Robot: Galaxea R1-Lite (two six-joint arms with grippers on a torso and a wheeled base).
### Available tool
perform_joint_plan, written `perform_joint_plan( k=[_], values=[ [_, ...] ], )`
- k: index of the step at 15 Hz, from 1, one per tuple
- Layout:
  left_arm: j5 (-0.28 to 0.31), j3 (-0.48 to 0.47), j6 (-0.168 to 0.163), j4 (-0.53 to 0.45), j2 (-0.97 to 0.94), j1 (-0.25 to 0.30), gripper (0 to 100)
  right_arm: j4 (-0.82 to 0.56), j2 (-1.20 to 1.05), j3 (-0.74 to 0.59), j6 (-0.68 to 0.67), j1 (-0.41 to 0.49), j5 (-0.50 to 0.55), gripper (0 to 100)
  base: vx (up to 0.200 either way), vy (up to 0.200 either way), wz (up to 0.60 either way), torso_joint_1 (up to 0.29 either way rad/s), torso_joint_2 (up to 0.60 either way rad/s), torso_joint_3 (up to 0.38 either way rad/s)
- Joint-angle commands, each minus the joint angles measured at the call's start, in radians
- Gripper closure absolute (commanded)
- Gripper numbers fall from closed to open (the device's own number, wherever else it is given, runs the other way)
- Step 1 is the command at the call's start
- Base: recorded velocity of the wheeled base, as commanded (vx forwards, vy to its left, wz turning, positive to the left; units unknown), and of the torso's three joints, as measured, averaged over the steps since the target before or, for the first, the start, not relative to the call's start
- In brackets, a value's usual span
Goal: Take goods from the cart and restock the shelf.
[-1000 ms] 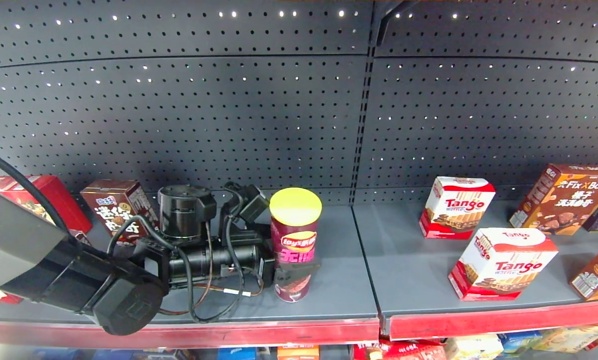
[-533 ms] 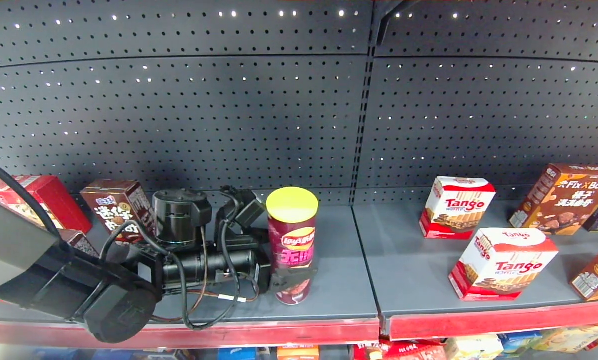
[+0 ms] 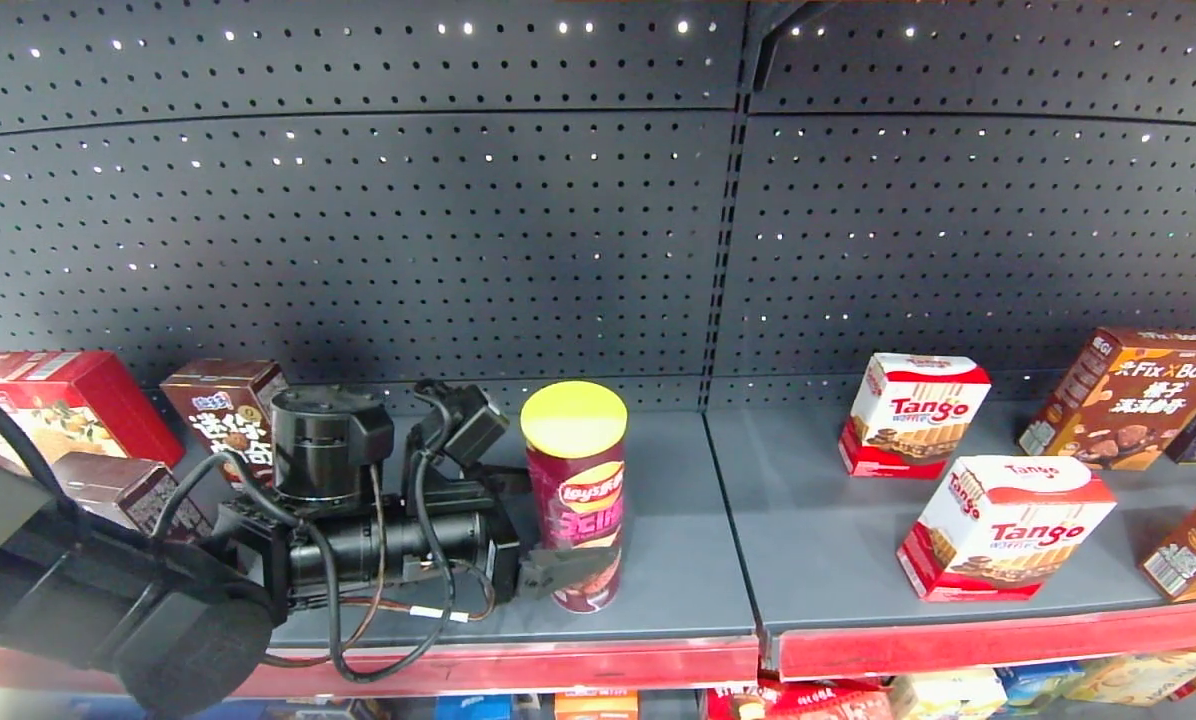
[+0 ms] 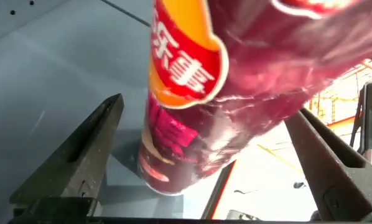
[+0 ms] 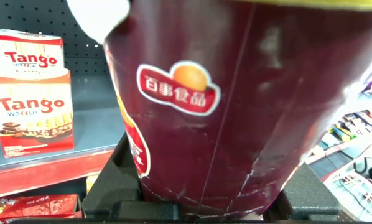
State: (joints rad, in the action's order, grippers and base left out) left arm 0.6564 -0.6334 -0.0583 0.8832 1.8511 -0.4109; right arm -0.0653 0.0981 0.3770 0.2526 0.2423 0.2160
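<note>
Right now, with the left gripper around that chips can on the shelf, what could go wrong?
1. The chips can is tall and seems to lean slightly. The left gripper brackets its lower part with open fingers, so a sideways pull-back could tip it.
2. It stands close to the shelf's red front edge, so a tipped can might roll off.
3. The brown box sits right behind the left arm and could get nudged.

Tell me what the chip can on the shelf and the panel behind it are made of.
Chip can: likely cardboard tube, glossy printed wrap showing creased highlights; yellow lid looks plastic. Back panel: probably painted sheet metal, matte dark grey, punched holes.
</note>
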Motion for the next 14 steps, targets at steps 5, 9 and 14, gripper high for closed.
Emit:
perform_joint_plan(
  k=[5, 9, 14],
  values=[
    [-0.003, 0.026, -0.002, 0.0, -0.032, 0.026, 0, 0.001, 0.002, 0.003, 0.001, 0.0, -0.001, 100, 0.0, 0.0, 0.0, 0.0, 0.0, 0.0],
    [-0.004, 0.04, -0.003, 0.0, -0.039, 0.053, 0, 0.001, 0.002, 0.002, 0.001, 0.0, 0.0, 100, 0.0, 0.0, 0.0, 0.0, 0.0, 0.0],
    [-0.003, 0.06, -0.032, -0.007, -0.049, 0.101, 0, 0.001, 0.002, -0.006, 0.001, 0.0, -0.001, 100, 0.0, 0.0, 0.0, 0.0, 0.0, 0.0]
  ],
)
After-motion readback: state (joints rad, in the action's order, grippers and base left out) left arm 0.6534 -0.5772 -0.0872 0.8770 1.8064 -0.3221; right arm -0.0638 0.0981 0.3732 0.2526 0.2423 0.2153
